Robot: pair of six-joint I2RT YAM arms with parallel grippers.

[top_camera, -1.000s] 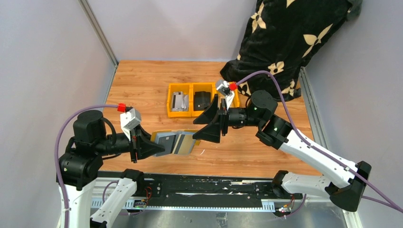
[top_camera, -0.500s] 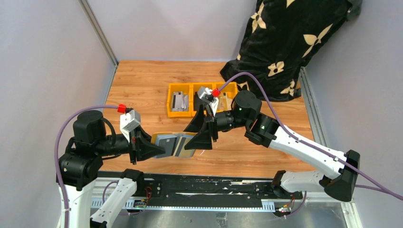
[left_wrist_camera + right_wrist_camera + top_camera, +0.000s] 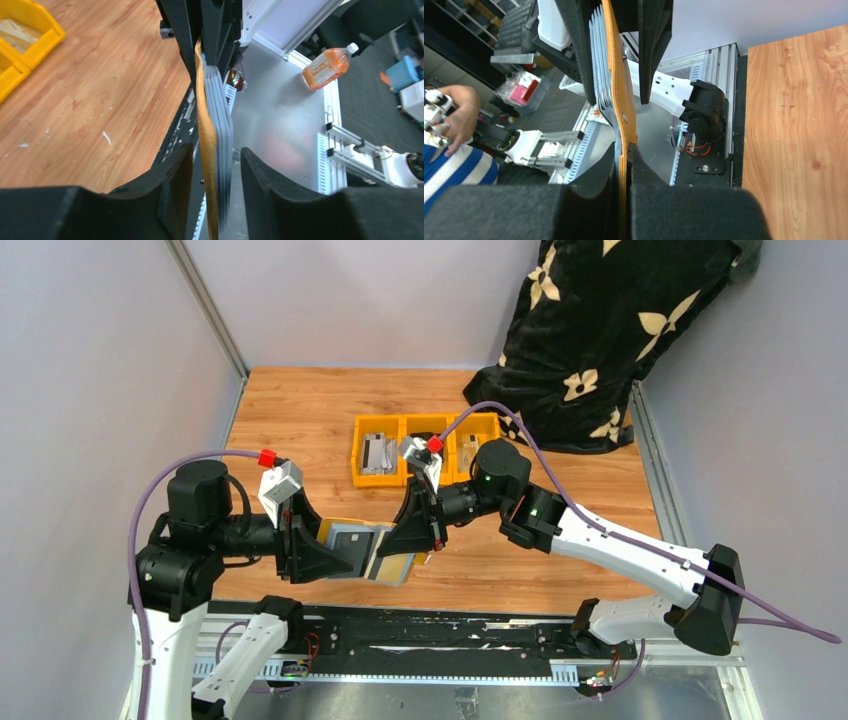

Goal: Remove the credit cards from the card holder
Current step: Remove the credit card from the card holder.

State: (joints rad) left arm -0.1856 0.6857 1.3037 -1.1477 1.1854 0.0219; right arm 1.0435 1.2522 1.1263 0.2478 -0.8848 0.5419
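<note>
Card holder (image 3: 394, 566) of mustard-tan folding leather, held over the near edge of the wooden table (image 3: 300, 420).
The right gripper (image 3: 623, 147) pinches its tan edge tight; the left gripper (image 3: 216, 149) stands parted around it, a gap beside the pale grey card sleeves (image 3: 220, 112) inside.

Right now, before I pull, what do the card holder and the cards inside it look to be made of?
The card holder is probably leather or imitation leather: matte mustard-tan, with a thick, slightly bowed edge. The credit cards are likely plastic: smooth dark grey and gold, thin stiff sheets in pale grey sleeves.
</note>
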